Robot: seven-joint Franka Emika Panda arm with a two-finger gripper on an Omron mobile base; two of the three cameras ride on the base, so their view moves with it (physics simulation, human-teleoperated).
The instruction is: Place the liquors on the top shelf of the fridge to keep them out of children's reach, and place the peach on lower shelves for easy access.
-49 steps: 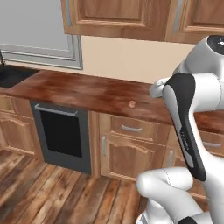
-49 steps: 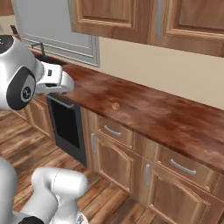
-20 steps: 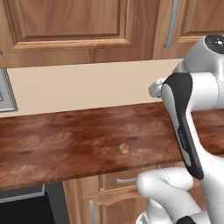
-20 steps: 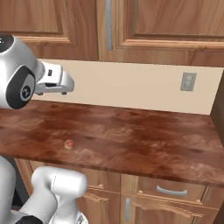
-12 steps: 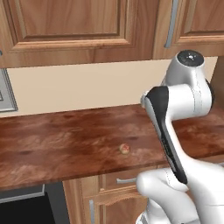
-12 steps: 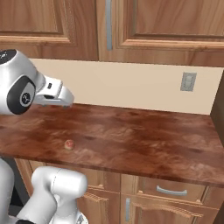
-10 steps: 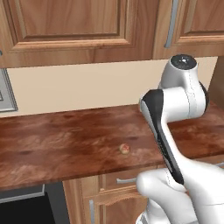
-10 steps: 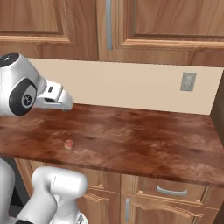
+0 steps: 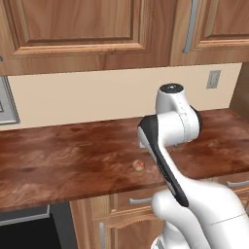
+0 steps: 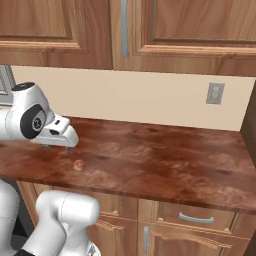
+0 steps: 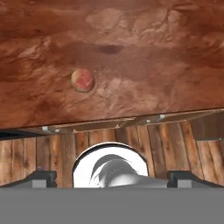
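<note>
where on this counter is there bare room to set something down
Nearly all of the counter is bare: the long stretch from the peach toward the wall outlet and the end wall, and the strip along the backsplash. The tight spot is around the peach, under the gripper.

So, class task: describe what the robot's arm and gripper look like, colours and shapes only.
The arm is glossy white with rounded, bulbous segments, a dark strip along one link and a dark round cap at a joint. The gripper is a white boxy hand with small dark finger tips. No cables show.
</note>
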